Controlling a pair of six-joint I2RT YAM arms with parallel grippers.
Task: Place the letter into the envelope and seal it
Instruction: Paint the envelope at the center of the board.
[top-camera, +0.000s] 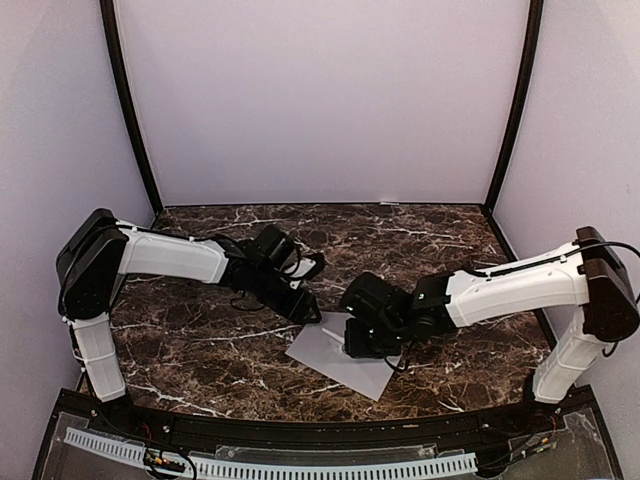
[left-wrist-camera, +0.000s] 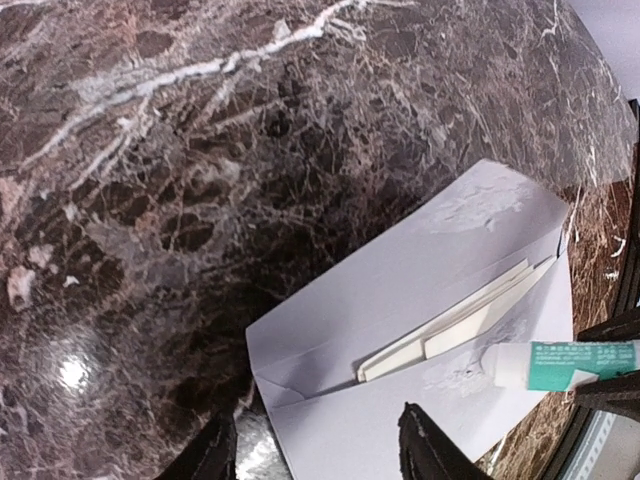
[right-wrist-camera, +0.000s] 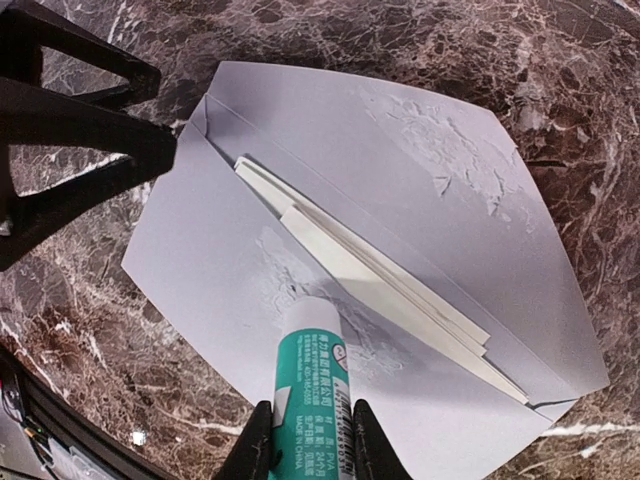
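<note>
Letter (right-wrist-camera: 345, 258): one, inside one envelope (right-wrist-camera: 330, 120); one glue tube (right-wrist-camera: 310, 385).

- A dark brown marble table with white veins (top-camera: 200, 340) carries the things.
- A pale grey paper envelope (top-camera: 330, 365) lies flat on it, flap open, close to the near edge, slightly right of the middle.

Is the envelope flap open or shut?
Open: the envelope flap lies spread flat, the folded letter showing at the pocket mouth.

Teal glue tube (right-wrist-camera: 310, 370) clamped in right hand (right-wrist-camera: 310, 425), nozzle on grey envelope (right-wrist-camera: 400, 130), folded letter (right-wrist-camera: 350, 262) tucked inside
</note>
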